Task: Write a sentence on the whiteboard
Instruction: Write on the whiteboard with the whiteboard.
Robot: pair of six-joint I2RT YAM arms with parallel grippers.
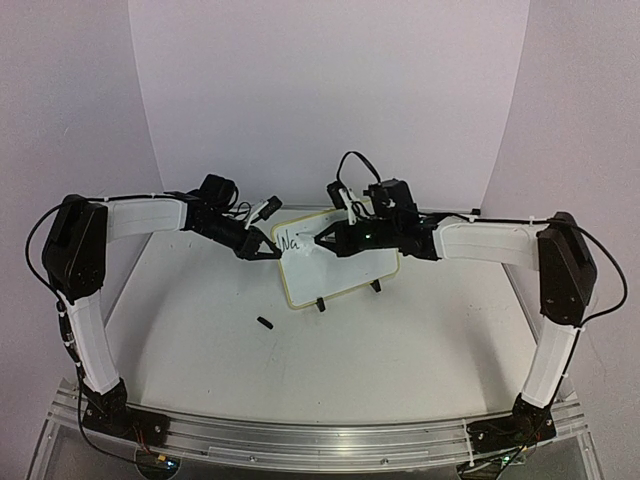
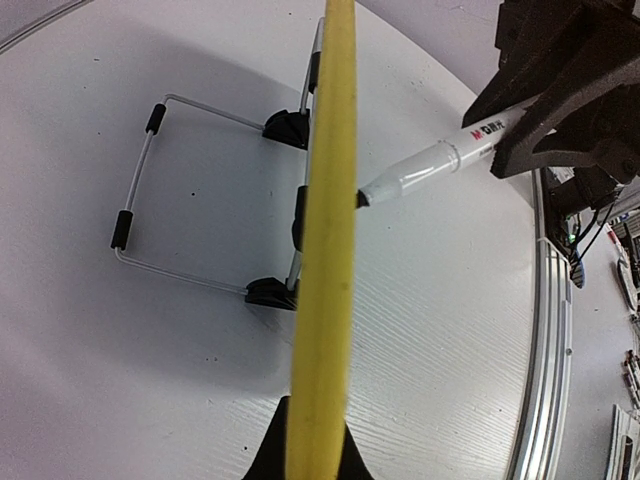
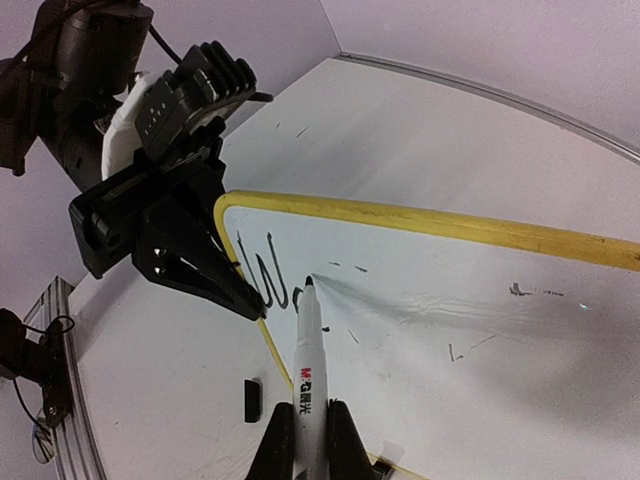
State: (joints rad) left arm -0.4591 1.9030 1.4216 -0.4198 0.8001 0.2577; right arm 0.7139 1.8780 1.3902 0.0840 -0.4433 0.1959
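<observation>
The whiteboard point(image 1: 350, 275) stands tilted on the table with its yellow rim point(image 2: 325, 250) edge-on in the left wrist view. My left gripper point(image 1: 273, 250) point(image 2: 316, 400) is shut on the board's left rim, seen from the right wrist as black fingers point(image 3: 215, 275). My right gripper point(image 1: 327, 243) point(image 3: 310, 403) is shut on a white marker point(image 3: 308, 360) point(image 2: 440, 155). The marker's black tip touches the board face just right of the sentence point(image 3: 265, 275) point(image 1: 290, 241), which reads "Wa".
The marker's black cap point(image 1: 265, 322) point(image 3: 252, 399) lies on the table in front of the board's left corner. Behind the board are its wire stand point(image 2: 150, 190) and black clip feet point(image 2: 270, 292). Faint old smudges point(image 3: 520, 290) mark the board's face.
</observation>
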